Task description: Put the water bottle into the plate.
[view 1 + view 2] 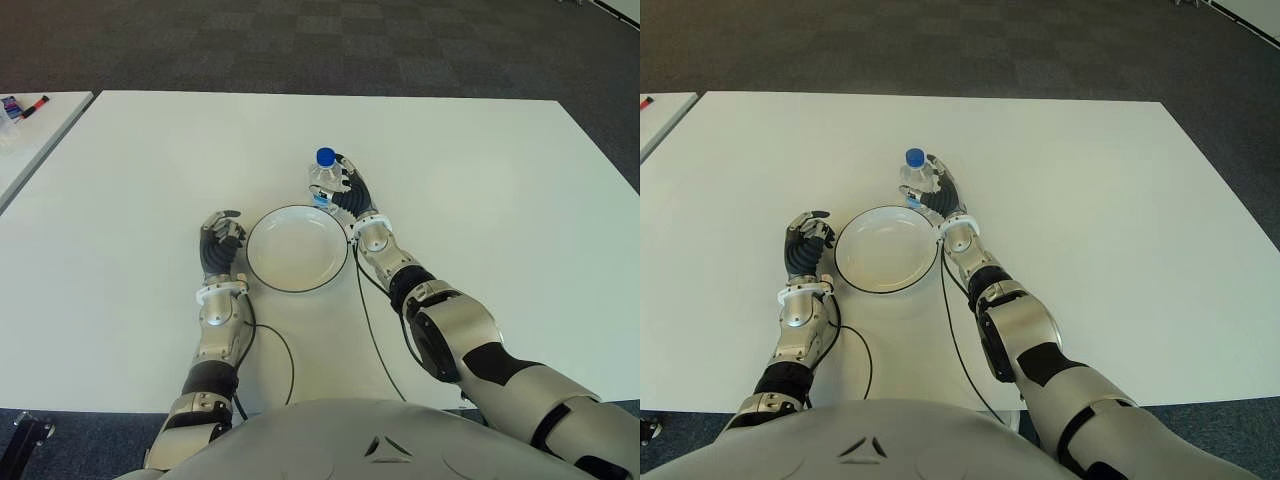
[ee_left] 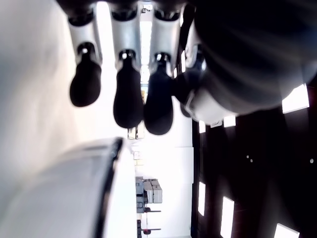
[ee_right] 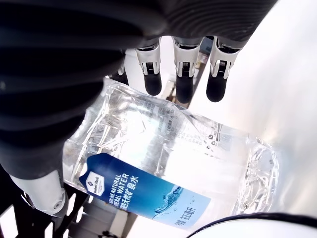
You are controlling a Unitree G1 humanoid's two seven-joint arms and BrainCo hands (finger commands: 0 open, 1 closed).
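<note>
Surface (image 1: 480,180) first: you have a wide white top with dark carpet (image 1: 300,40) beyond its far edge. Near the middle, close to the robot, sits the round white plate (image 1: 297,249) with a dark rim, nothing in it. Your left hand (image 1: 220,245) shows just left of the plate, fingers loosely curled and holding nothing. Your right hand (image 1: 345,190) is at the plate's far right edge, fingers open around the water bottle (image 1: 322,182). The bottle stands upright on the surface just beyond the plate's rim, outside the plate, its blue cap (image 1: 325,156) on top. In the right wrist view you can read its blue label (image 3: 148,193): "NATURAL WATER", with Chinese characters beside it; the smaller print is too small to read.
</note>
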